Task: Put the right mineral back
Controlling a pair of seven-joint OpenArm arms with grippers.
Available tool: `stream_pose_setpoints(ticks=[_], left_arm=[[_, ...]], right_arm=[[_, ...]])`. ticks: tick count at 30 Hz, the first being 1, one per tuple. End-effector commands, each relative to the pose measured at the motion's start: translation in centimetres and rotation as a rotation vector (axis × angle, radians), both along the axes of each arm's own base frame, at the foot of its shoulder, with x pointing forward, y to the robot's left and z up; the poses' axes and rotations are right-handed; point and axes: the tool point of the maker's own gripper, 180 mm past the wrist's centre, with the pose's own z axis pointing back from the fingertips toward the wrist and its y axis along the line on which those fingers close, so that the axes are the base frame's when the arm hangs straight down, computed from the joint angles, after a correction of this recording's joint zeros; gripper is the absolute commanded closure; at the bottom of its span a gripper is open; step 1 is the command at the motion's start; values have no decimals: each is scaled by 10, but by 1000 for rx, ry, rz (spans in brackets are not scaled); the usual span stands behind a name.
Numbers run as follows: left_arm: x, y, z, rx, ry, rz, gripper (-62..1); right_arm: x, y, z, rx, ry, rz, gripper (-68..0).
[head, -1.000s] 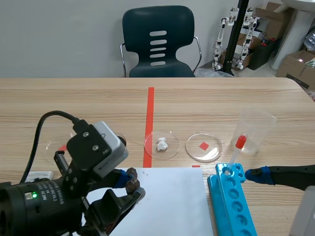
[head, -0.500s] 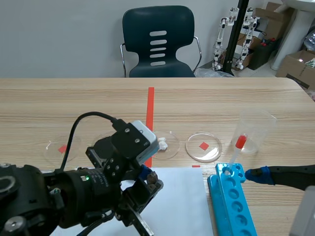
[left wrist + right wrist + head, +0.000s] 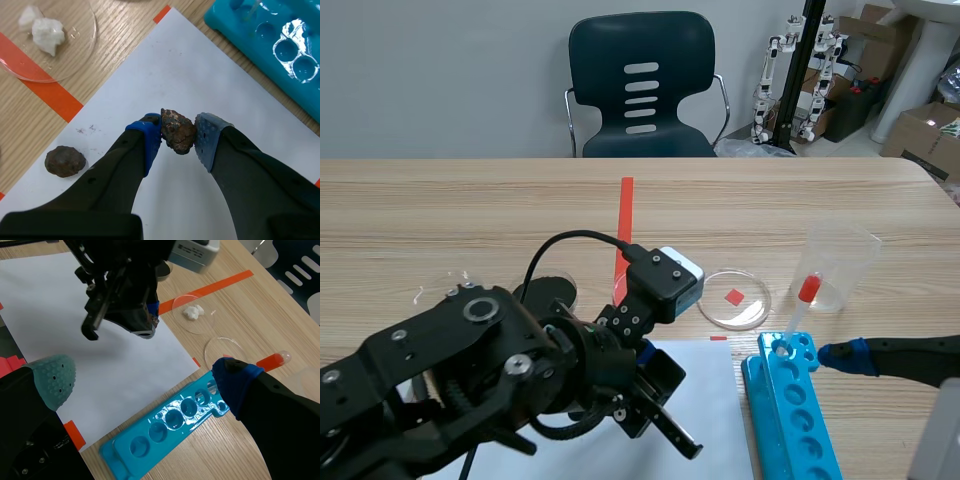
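My left gripper (image 3: 178, 136) is shut on a rough brown mineral (image 3: 177, 129), held above the white paper (image 3: 200, 80). A second, darker mineral (image 3: 65, 161) lies on the paper beside the left finger. A white mineral (image 3: 48, 35) rests in a clear dish (image 3: 75, 55) ahead. In the scene view the left arm (image 3: 520, 370) covers the paper's middle and hides the held mineral. An empty dish with a red square (image 3: 733, 298) stands to its right. My right gripper (image 3: 142, 379) is open to the right of the blue rack (image 3: 170, 425).
A clear beaker (image 3: 840, 262) stands at the right, and a dropper with a red bulb (image 3: 802, 300) stands in the blue rack (image 3: 790, 410). Another clear dish (image 3: 440, 292) sits at the left. A dark chair (image 3: 642, 85) stands behind the table.
The left arm has swung from the table's left front toward the middle over the paper, carrying the brown mineral. The right arm has stayed still.
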Motion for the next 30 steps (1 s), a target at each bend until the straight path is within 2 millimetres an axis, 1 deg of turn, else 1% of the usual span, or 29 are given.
stream_pose_setpoints(ticks=[1,7,14,18,22,30], left_arm=[[6,-13,9,-28,-5,23,-130],[16,-25,1,-5,56,101,-130],[28,-35,-5,31,101,141,-130],[39,-31,-10,73,112,190,-130],[44,-31,-13,96,122,200,-130],[47,-34,-24,141,132,208,-130]], right_arm=[[5,4,12,27,-35,2,-569],[5,4,12,27,-35,2,-569],[5,4,12,28,-35,2,-569],[5,4,12,28,-35,2,-569],[5,4,12,28,-35,2,-569],[5,4,12,28,-35,2,-569]])
